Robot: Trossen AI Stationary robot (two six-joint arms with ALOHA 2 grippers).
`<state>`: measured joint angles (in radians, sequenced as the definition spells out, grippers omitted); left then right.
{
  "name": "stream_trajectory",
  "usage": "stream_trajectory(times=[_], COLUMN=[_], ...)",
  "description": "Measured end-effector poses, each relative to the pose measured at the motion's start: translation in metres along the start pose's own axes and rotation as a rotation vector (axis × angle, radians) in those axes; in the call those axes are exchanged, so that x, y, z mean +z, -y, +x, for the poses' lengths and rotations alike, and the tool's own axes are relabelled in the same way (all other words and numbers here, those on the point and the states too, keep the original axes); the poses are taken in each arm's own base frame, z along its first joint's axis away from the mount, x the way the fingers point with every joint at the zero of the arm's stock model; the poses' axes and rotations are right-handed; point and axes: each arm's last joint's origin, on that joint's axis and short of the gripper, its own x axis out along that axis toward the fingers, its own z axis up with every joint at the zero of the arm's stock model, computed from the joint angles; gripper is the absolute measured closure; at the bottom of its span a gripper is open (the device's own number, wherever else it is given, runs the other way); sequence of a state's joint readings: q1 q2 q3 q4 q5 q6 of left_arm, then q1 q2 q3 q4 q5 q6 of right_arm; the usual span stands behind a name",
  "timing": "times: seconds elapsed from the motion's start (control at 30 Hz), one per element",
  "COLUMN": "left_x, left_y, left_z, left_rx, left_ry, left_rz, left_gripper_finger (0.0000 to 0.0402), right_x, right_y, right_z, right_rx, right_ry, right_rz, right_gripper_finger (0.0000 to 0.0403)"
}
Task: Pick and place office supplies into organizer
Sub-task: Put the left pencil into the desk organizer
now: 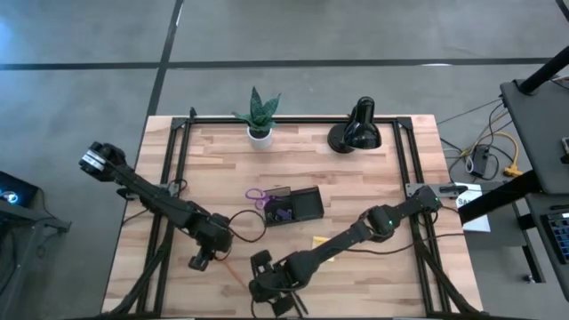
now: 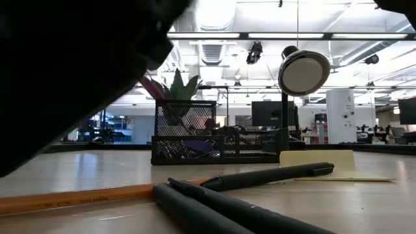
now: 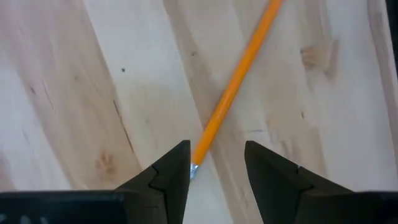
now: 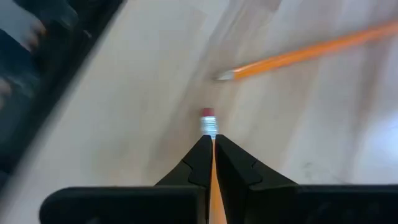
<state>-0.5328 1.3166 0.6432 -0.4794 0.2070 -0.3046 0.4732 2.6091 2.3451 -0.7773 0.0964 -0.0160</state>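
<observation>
Two orange pencils show: one (image 4: 211,127), with a red eraser and metal band, is pinched in the right gripper (image 4: 212,144), jaws pressed together on its shaft, near the worktop's (image 1: 373,187) front edge. The other pencil (image 3: 236,87), a slim straight stick, lies flat on pale wood planks w/ its end between the spread jaws of the left gripper (image 3: 216,163), front-left; no contact visible there.

Three black pens (image 2: 260,177), smooth round barrels, lie crossed in the low view's foreground, beside one yellow sticky-note pad (image 2: 325,164). One organizer (image 2: 195,140), black wire mesh, sits mid-worktop; one pair of purple-handled scissors (image 1: 259,195) lies at its left edge, prob. touching it. Dark items inside can't be made out.

At the back: one potted plant (image 1: 258,114), spiky leaves, white pot; one black dome lamp (image 1: 357,129).
</observation>
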Motion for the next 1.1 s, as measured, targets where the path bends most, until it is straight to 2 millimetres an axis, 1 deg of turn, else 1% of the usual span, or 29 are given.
stream_trajectory(times=[0.07, 0.13, 0.2, 0.27, 0.4, 0.63, 0.83, 0.97, 1.1], left_x=[0.000, 0.000, -0.001, -0.001, -0.004, -0.005, -0.003, -0.002, -0.002], left_y=[0.006, 0.011, 0.014, 0.015, 0.018, 0.016, 0.015, 0.015, 0.015], left_z=[-0.002, -0.002, 0.000, 0.003, 0.009, 0.021, 0.031, 0.031, 0.030], left_rx=[0.020, 0.053, 0.082, 0.085, 0.102, 0.140, 0.168, 0.166, 0.164], left_ry=[0.017, 0.029, 0.028, 0.019, -0.005, -0.051, -0.080, -0.076, -0.071], left_rz=[0.016, 0.067, 0.120, 0.126, 0.142, 0.151, 0.218, 0.220, 0.218], left_gripper_finger=[0.0263, 0.0263, 0.0263, 0.0263, 0.0263, 0.0263, 0.0263, 0.0263, 0.0267], right_x=[0.000, -0.001, -0.002, -0.005, -0.004, 0.001, 0.003, 0.004, 0.006], right_y=[0.003, 0.008, 0.013, 0.017, 0.019, 0.018, 0.019, 0.018, 0.013], right_z=[0.000, 0.001, 0.001, 0.002, 0.002, -0.005, -0.011, -0.012, -0.012], right_rx=[-0.067, -0.098, -0.104, -0.104, -0.108, -0.115, -0.125, -0.117, -0.036], right_ry=[-0.005, -0.016, -0.035, -0.057, -0.056, -0.036, -0.024, -0.019, 0.010], right_rz=[-0.101, -0.171, -0.198, -0.225, -0.323, -0.299, -0.272, -0.304, -0.400], right_gripper_finger=[0.0392, 0.0392, 0.0392, 0.0392, 0.0392, 0.0392, 0.0392, 0.0392, 0.0392])
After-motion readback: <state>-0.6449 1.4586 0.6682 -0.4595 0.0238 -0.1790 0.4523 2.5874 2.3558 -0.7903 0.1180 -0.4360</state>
